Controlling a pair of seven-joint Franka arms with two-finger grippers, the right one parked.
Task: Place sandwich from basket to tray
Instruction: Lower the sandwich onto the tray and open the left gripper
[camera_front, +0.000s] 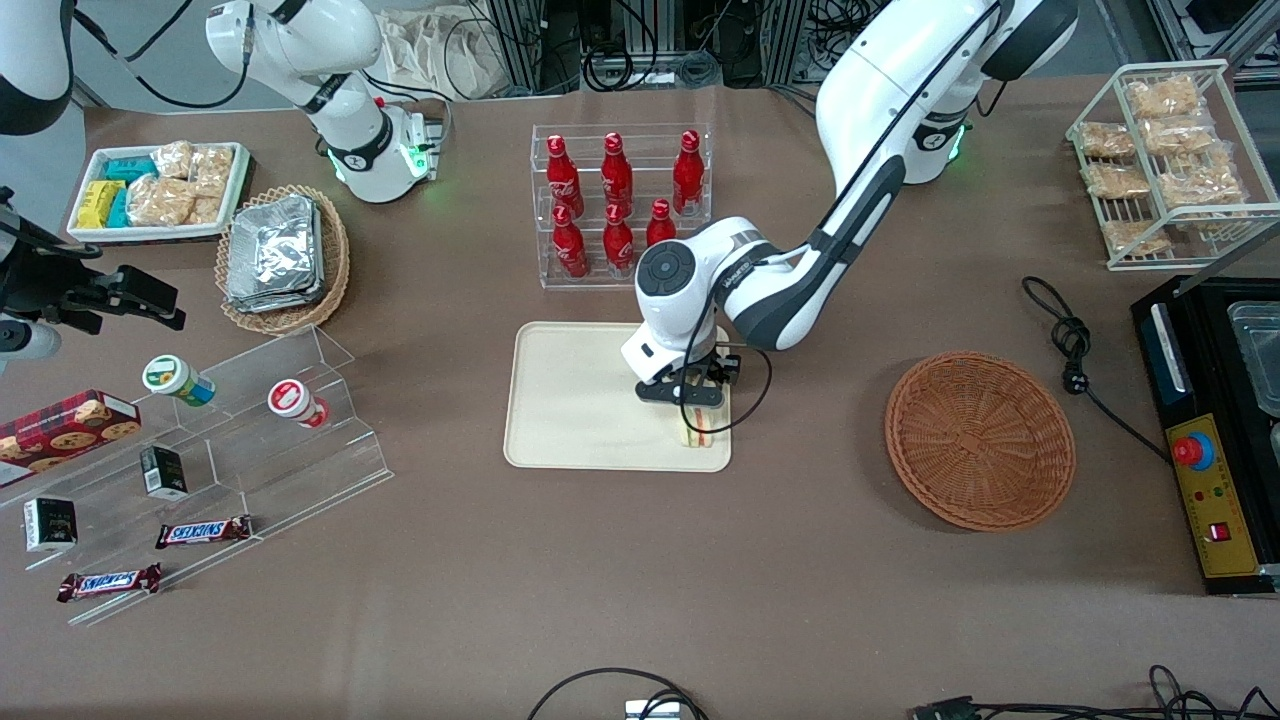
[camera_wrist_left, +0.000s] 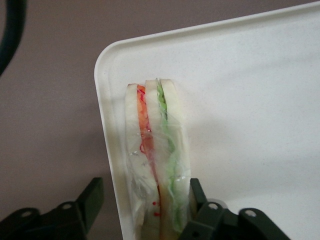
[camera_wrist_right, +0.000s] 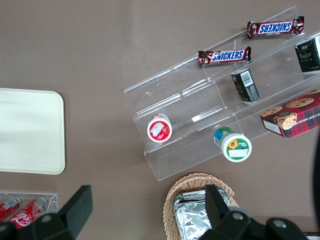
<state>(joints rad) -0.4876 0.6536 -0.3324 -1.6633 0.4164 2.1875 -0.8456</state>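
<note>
— Standing over the tray (camera_front: 570, 400), that arm has its gripper (camera_front: 700, 400) down at the corner nearest the basket (camera_front: 980, 440). See the sandwich (camera_front: 703, 432)?

— Yes, it's on the tray, on edge, right against the rim at that corner. The basket is bare, well apart from the tray toward the working arm's end of the bench (camera_front: 640, 580).

— Is the gripper holding it or not?

— From the wrist view the fingers (camera_wrist_left: 200, 200) look spread: one sits close against the green-filling side of the sandwich (camera_wrist_left: 157, 160), the other stands clear of it, out past the tray rim (camera_wrist_left: 107, 150). So I'd say let go, or close to it.

— What worries you?

— It's a thin wedge balanced on edge. If the wrap clings to that near finger when the arm lifts, I'd guess it tips, and so close to the rim it could roll out onto the bench.
</note>
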